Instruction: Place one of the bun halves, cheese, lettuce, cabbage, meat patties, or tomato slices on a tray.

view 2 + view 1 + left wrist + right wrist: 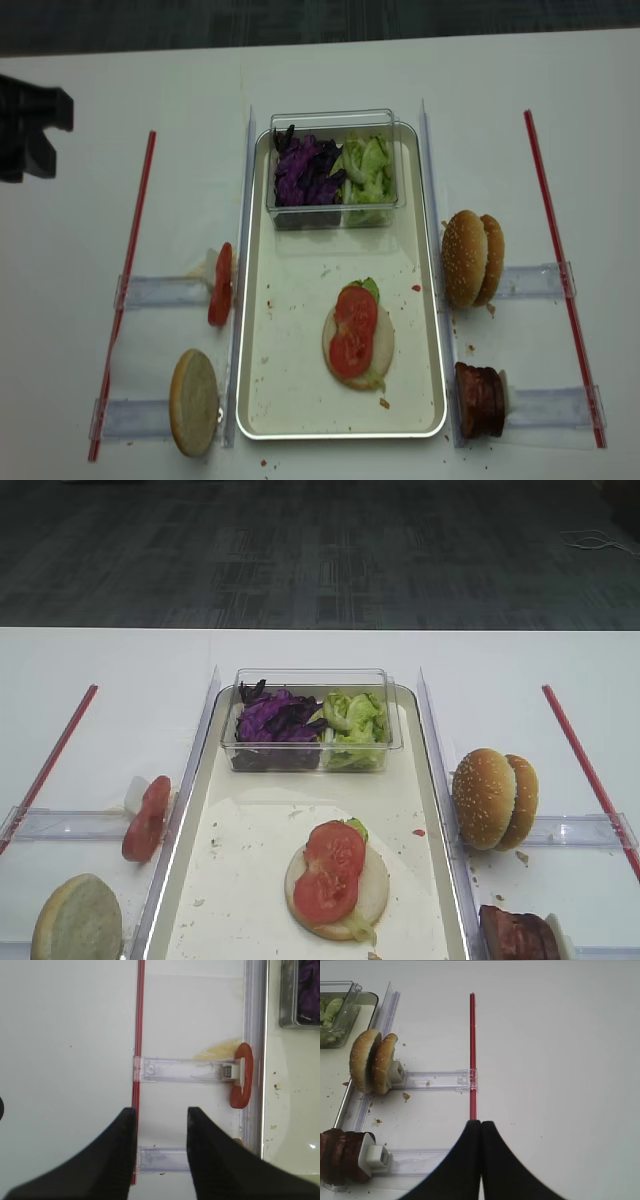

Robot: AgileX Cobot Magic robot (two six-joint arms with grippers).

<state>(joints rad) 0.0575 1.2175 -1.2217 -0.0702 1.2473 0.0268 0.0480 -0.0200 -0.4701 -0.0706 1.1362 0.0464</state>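
Observation:
On the tray [200,770] lies a pale bun half [374,892] topped with lettuce and two tomato slices [330,870]. A clear tub at the tray's far end holds cabbage [275,720] and lettuce [355,720]. Left of the tray, one tomato slice [242,1080] stands on edge in a holder, and a pale bun half [78,920] is nearer me. To the right are sesame bun halves [372,1061] and meat patties [340,1155]. No cheese is in view. My left gripper [161,1110] is open and empty over the table. My right gripper [481,1121] is shut and empty.
Red strips [55,750] [585,770] run along the table on either side of the tray. Clear plastic holders [180,1070] [437,1079] lie between them and the tray. My left gripper hangs at the far left. Crumbs dot the tray floor.

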